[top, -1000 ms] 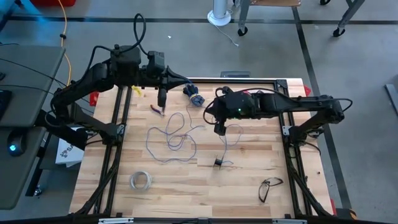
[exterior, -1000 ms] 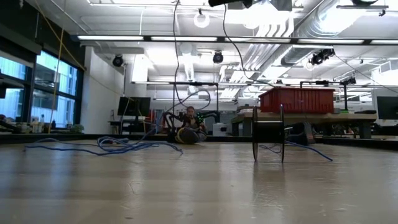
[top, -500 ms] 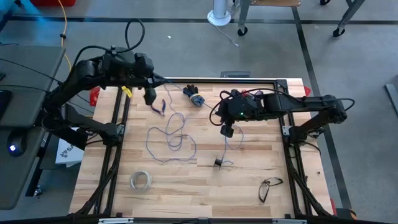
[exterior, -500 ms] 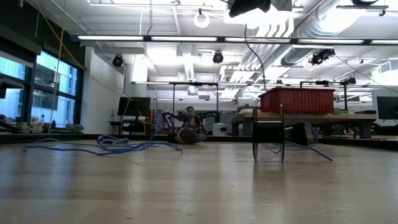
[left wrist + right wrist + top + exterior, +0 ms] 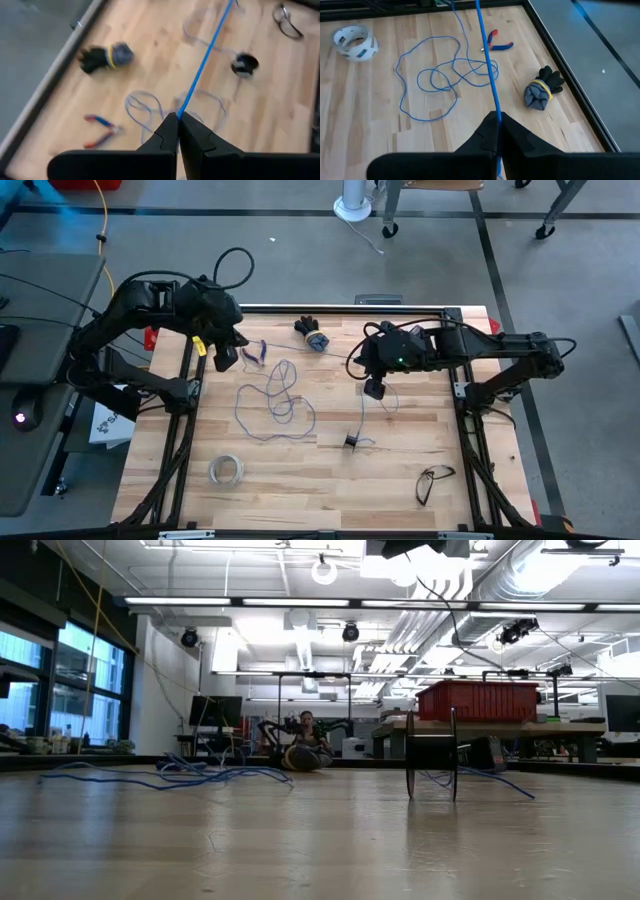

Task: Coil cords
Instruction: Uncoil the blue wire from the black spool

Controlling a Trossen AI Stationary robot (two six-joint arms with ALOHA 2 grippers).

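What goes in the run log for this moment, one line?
left gripper: shut on wire | right gripper: shut on wire | spool: on table, ungripped | coiling: not begun

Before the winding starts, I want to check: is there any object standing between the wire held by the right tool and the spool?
Nothing visible does. The right tool is shut on the wire, and bare table lies between it and the spool.
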